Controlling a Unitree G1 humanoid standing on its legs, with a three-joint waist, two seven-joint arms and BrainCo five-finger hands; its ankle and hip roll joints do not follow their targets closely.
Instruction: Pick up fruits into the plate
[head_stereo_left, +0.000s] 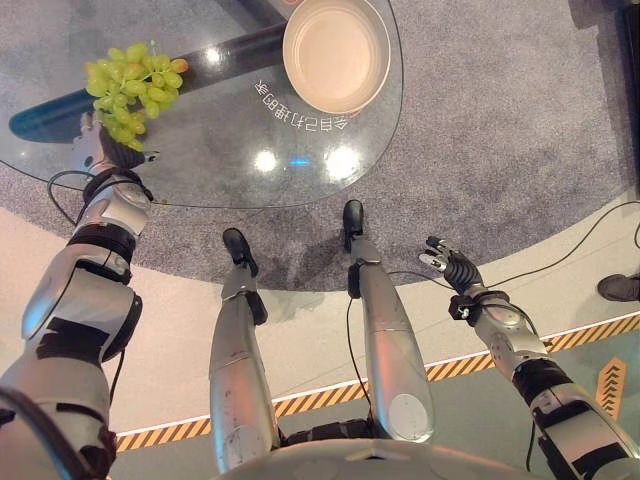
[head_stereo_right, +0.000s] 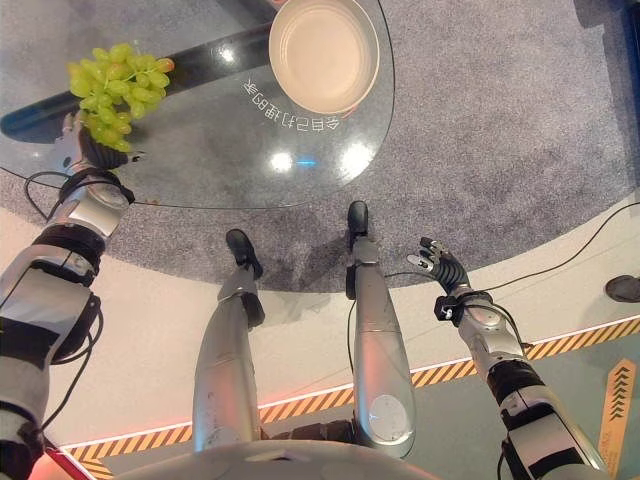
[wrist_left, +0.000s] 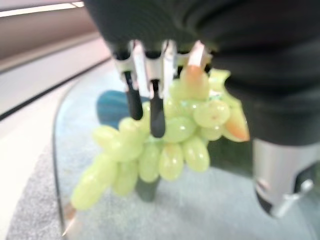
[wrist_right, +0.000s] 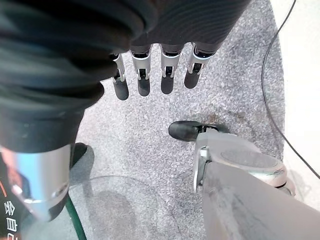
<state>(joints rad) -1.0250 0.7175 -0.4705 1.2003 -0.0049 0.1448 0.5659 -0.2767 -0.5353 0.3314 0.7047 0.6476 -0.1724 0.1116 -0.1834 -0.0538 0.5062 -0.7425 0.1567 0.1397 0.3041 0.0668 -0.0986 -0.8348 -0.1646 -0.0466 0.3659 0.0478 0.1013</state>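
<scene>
Grapes (head_stereo_left: 133, 88) are lying bunched at the open left hand (wrist_left: 150, 85), on the glass tabletop (head_stereo_left: 210, 150); the right hand (head_stereo_left: 452, 266) is hanging released.

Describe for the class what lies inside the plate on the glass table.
The plate shows a bare cream inside with no fruit. The bunch of green grapes is away from it, at the left hand. The part of the glass table under the plate is covered.
</scene>
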